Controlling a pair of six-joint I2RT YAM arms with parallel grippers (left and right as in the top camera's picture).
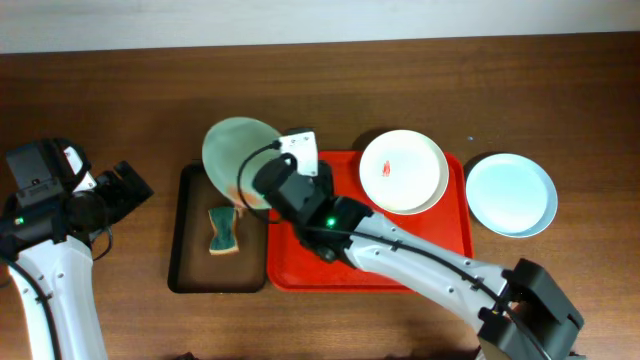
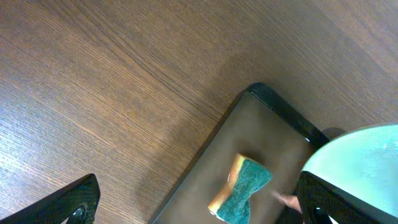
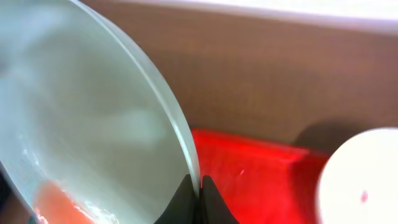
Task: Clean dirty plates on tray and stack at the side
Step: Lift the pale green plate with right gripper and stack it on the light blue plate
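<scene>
Over the upper right corner of the black tray (image 1: 200, 275), the pale green plate (image 1: 238, 150) is held off the surface and steeply tilted; the right gripper (image 3: 199, 190) is clamped on its rim, the two fingertips pinched against either face of the edge with only the plate's thickness between them. An orange-red smear (image 3: 53, 200) shows on the plate's inner face near its low edge.

On the black tray's brown floor lies a green and yellow sponge (image 1: 222, 230), just left of the held plate's lower edge.

The red tray (image 1: 450, 245) sits directly right of the black tray, the two close alongside; the right arm crosses it on a diagonal. The white plate (image 1: 403, 171) rests flat in the red tray's upper right part, its far edge reaching over the tray's rim; a small red mark (image 1: 388, 168) sits left of the plate's centre.

The pale blue plate (image 1: 510, 194) lies flat on the table (image 1: 400, 80) just beside the red tray's right side, apart from the white plate.

The left gripper (image 1: 136, 186) is at the table's left, well apart from all three plates; its jaws stand wide apart with nothing gripped; its wrist view looks down on the black tray and sponge.
</scene>
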